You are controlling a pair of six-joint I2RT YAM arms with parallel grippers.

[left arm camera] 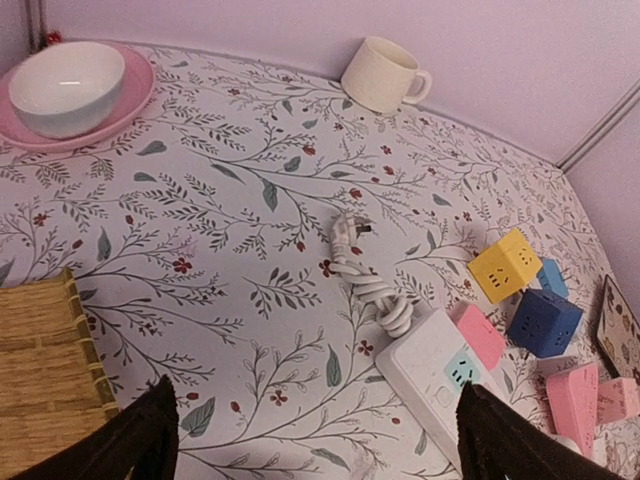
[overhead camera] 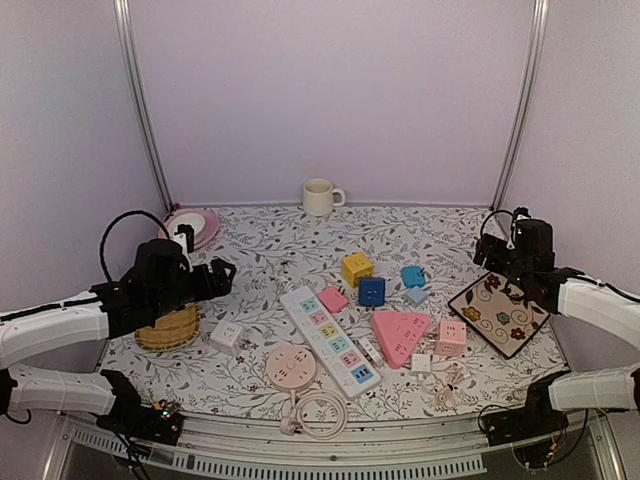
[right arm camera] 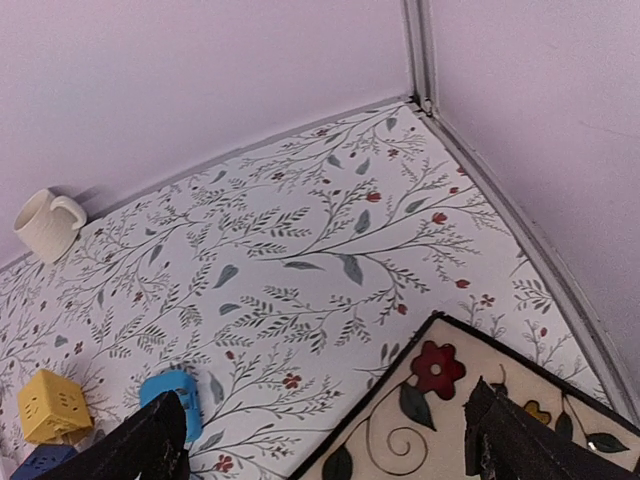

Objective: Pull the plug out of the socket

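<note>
The pink plug (overhead camera: 333, 299) sits at the far end of the long white power strip (overhead camera: 330, 340) in the centre of the top view, to the right of the left gripper (left arm camera: 315, 390) and apart from it. That gripper hovers low over the table (overhead camera: 270, 240), tilted forward, with its fingers (left arm camera: 135, 440) spread wide. The right gripper (right arm camera: 326, 390), also spread, hangs over the flowered mat (overhead camera: 500, 312) at the right edge. There are two arms, several plugs, one strip and one mug (overhead camera: 319, 197).
</note>
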